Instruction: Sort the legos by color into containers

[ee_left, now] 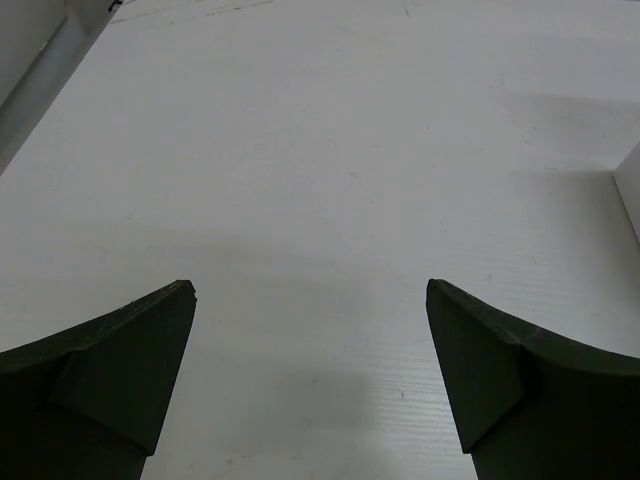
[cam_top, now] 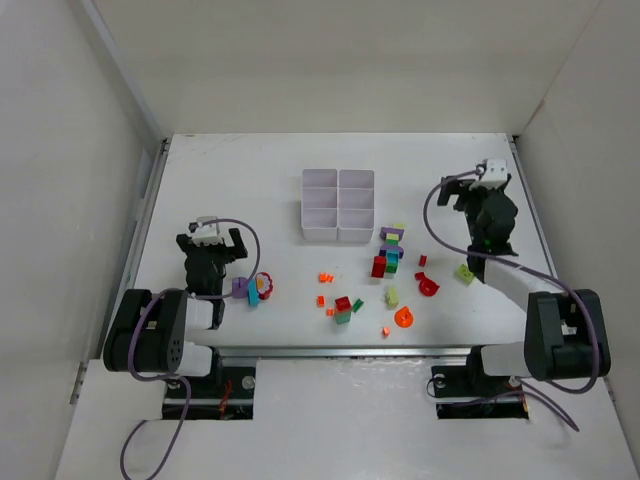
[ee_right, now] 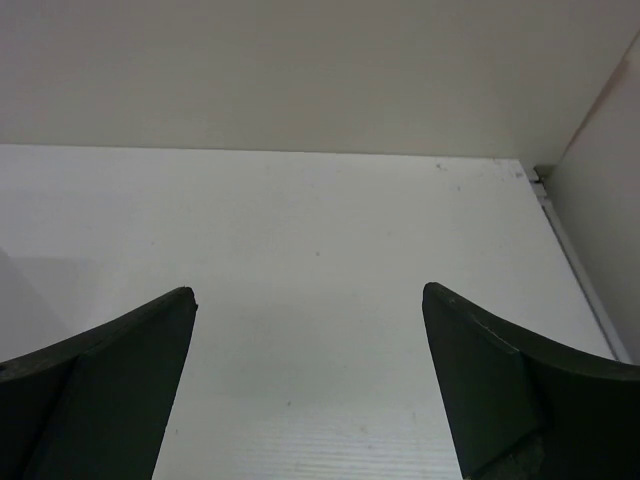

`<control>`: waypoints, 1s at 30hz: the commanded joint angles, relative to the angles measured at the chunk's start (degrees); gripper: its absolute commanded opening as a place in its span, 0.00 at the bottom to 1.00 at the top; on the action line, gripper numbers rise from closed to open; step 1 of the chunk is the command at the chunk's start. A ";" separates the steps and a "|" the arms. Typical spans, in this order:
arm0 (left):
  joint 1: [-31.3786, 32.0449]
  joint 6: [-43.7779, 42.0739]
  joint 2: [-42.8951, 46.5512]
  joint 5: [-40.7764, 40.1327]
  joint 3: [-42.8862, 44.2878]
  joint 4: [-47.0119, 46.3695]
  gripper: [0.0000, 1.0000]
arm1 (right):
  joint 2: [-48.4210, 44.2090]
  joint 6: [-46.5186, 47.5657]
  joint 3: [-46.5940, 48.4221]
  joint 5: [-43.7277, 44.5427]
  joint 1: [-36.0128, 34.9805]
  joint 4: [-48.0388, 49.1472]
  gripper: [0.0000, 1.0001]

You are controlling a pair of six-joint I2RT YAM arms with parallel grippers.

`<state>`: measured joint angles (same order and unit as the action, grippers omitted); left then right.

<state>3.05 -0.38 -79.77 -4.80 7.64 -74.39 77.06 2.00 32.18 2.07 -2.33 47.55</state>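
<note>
Both pairs of jaws wide apart over white tabletop (cam_top: pixel 250 170) with scattered legos (cam_top: pixel 379 266), pale walls (cam_top: pixel 60 150) around

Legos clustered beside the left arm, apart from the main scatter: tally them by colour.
Purple lego: 1
Teal lego: 1
Red lego: 1
Total: 3

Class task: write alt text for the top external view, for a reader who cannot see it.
Small coloured legos lie scattered on a white table, nearer the robot than an empty six-compartment white tray. The robot's left claw and right claw, both open and holding nothing, sit either side of the scatter.
</note>
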 commanded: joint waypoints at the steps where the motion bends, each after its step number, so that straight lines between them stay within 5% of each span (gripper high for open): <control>1: 0.29 0.47 0.58 -0.30 1.68 -12.18 1.00 | -3.39 6.93 7.70 -1.29 -2.67 -11.68 1.00; 7: -0.85 -1.89 1.10 5.13 1.68 -13.14 1.00 | -5.25 19.26 21.91 11.46 -10.42 -13.79 1.00; 10: -1.73 -5.58 12.23 19.87 6.83 7.77 1.00 | -5.25 23.03 28.61 13.74 -12.42 -18.61 1.00; 12: -1.73 -27.40 18.04 37.39 19.74 32.49 1.00 | -4.47 27.59 34.16 16.73 -13.75 -24.42 1.00; 14: 0.63 -37.10 19.73 35.40 27.65 39.47 1.00 | -2.89 27.62 37.67 27.42 -15.86 -28.54 1.00; 16: 2.13 -46.26 19.04 23.65 30.84 39.50 1.00 | -1.30 18.34 41.44 34.56 -15.87 -34.84 1.00; 19: 4.94 -50.95 14.93 4.11 37.08 40.90 1.00 | 7.29 5.59 60.23 11.27 -9.20 -73.31 1.00; 21: 6.79 -47.01 13.07 -3.96 42.77 43.70 1.00 | 14.65 0.22 66.22 9.35 -7.16 -89.46 1.00; 22: 6.79 -45.16 12.27 -5.64 45.51 52.68 1.00 | 16.35 -3.98 66.25 10.84 -6.64 -92.61 1.00; 26: 6.79 -33.21 7.10 2.64 57.30 75.54 1.00 | 17.35 -10.87 56.78 8.60 -5.06 -96.86 1.00; 30: 7.32 -31.18 5.06 10.77 59.16 82.04 1.00 | 13.92 -17.10 48.86 7.78 -1.64 -97.38 1.00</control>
<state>9.76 -35.81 -75.00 0.47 64.16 -4.89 95.50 -6.22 82.37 11.70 -6.46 -41.63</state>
